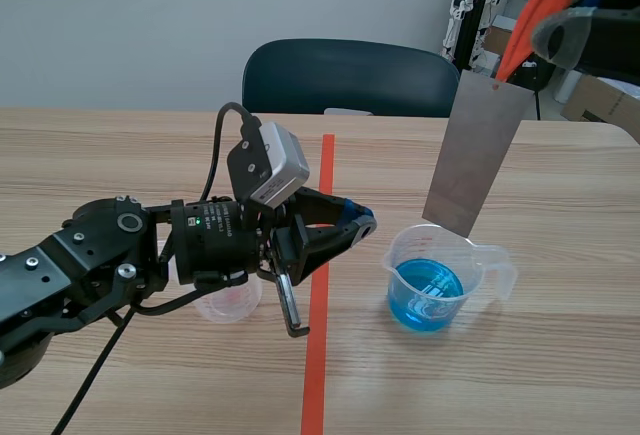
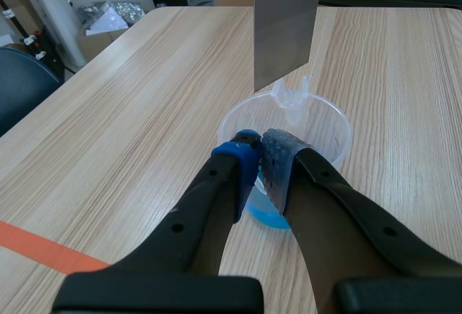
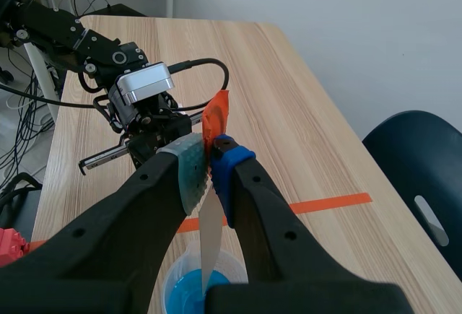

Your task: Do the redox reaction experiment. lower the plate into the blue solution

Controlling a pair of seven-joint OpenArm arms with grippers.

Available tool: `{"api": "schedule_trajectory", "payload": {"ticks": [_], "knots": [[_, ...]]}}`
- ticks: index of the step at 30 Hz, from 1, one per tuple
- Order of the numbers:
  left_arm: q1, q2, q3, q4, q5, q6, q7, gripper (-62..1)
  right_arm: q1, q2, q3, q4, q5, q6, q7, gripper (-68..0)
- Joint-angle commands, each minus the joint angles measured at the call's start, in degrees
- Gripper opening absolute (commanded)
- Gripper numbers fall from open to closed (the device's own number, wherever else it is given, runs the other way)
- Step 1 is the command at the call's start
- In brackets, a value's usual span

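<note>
Grey metal plate (image 1: 478,155) is hanging tilted above the cup (image 1: 402,247) of blue solution (image 1: 428,290), its orange tab (image 1: 532,15) pinched in the right end effector (image 3: 209,166). Descending off-centre, its edge is risking catching the rim and tipping the cup. Left end effector (image 1: 362,223) is resting closed, empty, nearby.

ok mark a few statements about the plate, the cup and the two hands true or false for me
1. The right hand grips the metal plate. True.
2. The plate's lower edge is already in the blue liquid. False: it hangs above the cup, clear of the liquid.
3. The left hand is open. False: its fingers are shut, holding nothing.
4. The cup stands on the right arm's side of the tape line. True.
</note>
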Motion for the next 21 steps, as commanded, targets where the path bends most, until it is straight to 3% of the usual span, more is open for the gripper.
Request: {"api": "schedule_trajectory", "payload": {"ticks": [1, 21], "knots": [[-0.9, 0.4, 0.0, 0.9, -0.8, -0.1, -0.9, -55.6, 0.4, 0.9, 0.1, 0.3, 0.9, 0.1, 1.2, -67.3], [-0.6, 0.4, 0.0, 0.9, -0.8, -0.1, -2.1, -55.3, 0.4, 0.9, 0.1, 0.3, 0.9, 0.1, 1.0, -67.3]]}}
